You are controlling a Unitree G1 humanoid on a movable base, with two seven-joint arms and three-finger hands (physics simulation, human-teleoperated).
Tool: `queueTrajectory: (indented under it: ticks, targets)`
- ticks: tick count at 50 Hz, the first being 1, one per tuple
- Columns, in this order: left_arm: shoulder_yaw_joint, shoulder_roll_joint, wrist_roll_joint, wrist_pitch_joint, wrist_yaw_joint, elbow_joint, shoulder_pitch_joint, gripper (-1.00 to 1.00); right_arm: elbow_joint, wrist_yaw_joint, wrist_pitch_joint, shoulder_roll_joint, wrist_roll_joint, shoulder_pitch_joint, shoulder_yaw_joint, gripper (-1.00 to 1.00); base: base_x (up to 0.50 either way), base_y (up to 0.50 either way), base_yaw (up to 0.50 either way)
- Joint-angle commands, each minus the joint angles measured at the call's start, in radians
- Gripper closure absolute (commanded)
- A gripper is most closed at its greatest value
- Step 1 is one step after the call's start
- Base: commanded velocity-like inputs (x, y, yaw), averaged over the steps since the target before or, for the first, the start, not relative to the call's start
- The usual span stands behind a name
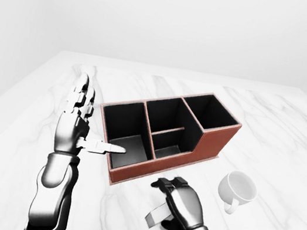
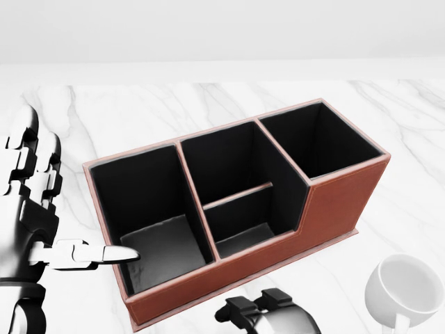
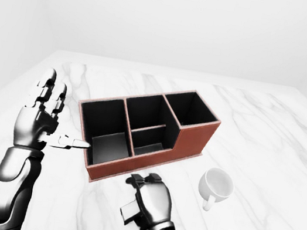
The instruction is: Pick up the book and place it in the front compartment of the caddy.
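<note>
Your right robot hand (image 1: 179,206) sits at 6 o'clock in the left-eye view, fingers curled down over something on the bench (image 1: 292,139); what it grips is unclear, and you can't make out the book. At 3 o'clock stands a white mug (image 1: 237,189). Your left robot hand (image 1: 75,128) is spread at 9 o'clock, thumb pointing into the caddy (image 1: 164,138) beyond.
</note>
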Motion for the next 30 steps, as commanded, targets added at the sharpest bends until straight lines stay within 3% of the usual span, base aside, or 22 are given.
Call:
queueTrajectory:
  ticks: [1,13,30]
  targets:
    - [0.000,0.000,0.000,0.000,0.001,0.001,0.000,-1.00,-0.080,0.042,0.000,-0.007,0.007,0.048,0.034,1.00,0.00,0.00,0.00]
    - [0.003,0.000,-0.002,0.000,0.002,-0.001,-0.001,-1.00,-0.068,0.035,0.000,-0.021,0.027,0.022,0.042,1.00,0.00,0.00,0.00]
    - [0.007,0.003,-0.008,0.000,0.002,0.000,-0.004,-1.00,-0.139,0.145,0.000,0.030,0.031,-0.041,-0.072,1.00,0.00,0.00,0.00]
